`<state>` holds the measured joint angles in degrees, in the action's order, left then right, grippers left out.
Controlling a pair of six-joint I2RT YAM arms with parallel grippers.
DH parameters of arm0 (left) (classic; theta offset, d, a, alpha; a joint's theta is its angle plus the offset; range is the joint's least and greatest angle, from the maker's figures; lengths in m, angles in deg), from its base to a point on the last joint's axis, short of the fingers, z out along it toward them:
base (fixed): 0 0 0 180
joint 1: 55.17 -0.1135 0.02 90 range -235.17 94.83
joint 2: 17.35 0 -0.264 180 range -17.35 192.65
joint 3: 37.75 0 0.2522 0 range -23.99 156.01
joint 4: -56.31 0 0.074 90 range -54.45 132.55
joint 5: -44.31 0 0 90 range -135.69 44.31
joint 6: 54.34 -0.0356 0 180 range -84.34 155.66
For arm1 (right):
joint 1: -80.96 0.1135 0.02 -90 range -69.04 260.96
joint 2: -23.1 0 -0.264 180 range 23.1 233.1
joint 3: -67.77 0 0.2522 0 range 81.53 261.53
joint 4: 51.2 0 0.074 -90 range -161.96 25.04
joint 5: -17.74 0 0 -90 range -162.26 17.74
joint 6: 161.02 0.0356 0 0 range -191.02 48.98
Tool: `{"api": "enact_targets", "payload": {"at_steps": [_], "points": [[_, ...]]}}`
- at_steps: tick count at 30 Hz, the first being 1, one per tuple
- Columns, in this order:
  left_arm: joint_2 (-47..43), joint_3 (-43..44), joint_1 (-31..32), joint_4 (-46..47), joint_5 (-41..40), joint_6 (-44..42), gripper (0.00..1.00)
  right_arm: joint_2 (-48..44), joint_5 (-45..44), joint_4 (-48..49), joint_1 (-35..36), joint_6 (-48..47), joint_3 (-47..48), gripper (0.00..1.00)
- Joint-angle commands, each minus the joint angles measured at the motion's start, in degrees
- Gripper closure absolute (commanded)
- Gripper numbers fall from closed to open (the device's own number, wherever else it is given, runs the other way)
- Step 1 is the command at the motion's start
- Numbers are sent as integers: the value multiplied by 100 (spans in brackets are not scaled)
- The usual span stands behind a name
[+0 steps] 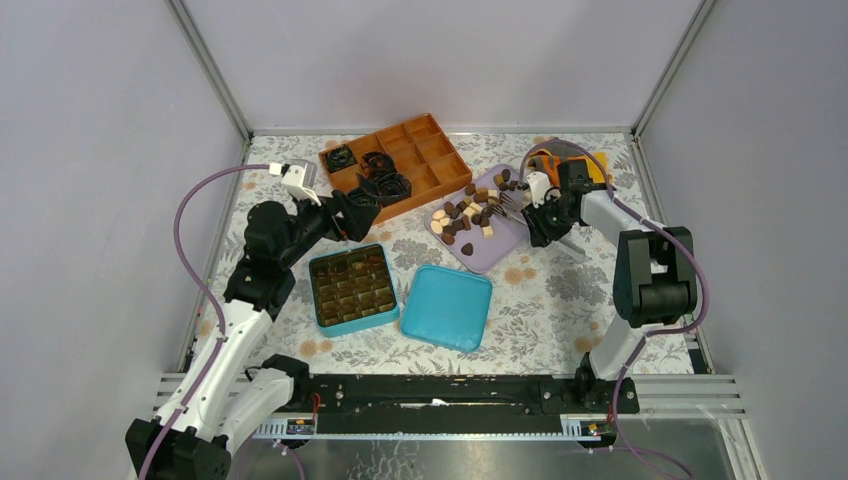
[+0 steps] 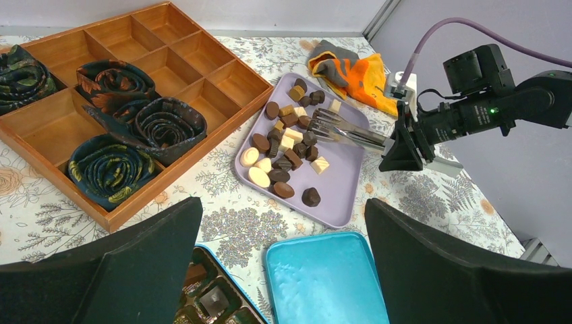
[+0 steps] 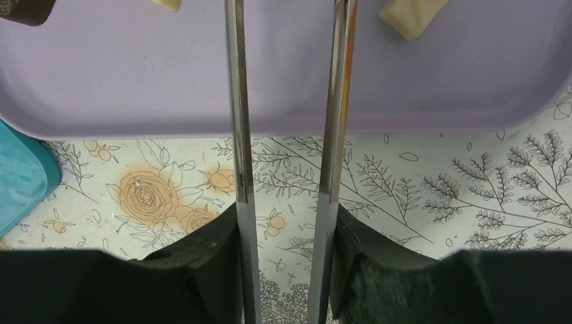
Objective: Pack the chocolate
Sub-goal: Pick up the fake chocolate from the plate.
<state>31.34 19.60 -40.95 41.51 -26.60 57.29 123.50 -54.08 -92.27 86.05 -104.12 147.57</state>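
Note:
The chocolate [image 1: 468, 212] lies as several dark, brown and cream pieces on a lilac tray [image 1: 505, 243]; the left wrist view shows the pile [image 2: 287, 145] on the tray [image 2: 344, 185]. My right gripper [image 1: 545, 222] is shut on metal tongs [image 1: 512, 205], whose spread tips [image 2: 324, 123] reach over the pile's right side. From the right wrist I see both tong arms [image 3: 239, 135] pinched between my fingers [image 3: 287, 229], with a cream piece [image 3: 411, 13] beyond them. An open teal tin [image 1: 352, 288] holds brown pieces in its cells. My left gripper [image 1: 355, 215] hangs open and empty above the tin's far edge.
The teal lid [image 1: 447, 306] lies right of the tin. A wooden divided tray [image 1: 400, 160] at the back holds dark patterned rolls of cloth [image 2: 111, 169]. An orange-and-grey cloth [image 1: 560, 160] lies behind the lilac tray. Frame posts stand at the back corners.

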Motion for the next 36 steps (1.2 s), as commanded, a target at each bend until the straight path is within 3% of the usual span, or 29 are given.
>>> {"api": "enact_targets", "payload": {"at_steps": [1,12,24,31,36], "points": [[1,105,-24,267,64,35,1,164,122,-88,136,-96,443,53],[1,106,-24,266,43,25,1,403,-173,-134,256,-85,653,57],[-8,111,-24,261,33,13,1,-383,-208,85,248,-79,193,100],[-2,108,-24,262,34,14,1,-931,-103,191,213,-52,-80,100],[-7,107,-24,262,21,26,1,-1365,547,111,208,-89,-199,100]]}}
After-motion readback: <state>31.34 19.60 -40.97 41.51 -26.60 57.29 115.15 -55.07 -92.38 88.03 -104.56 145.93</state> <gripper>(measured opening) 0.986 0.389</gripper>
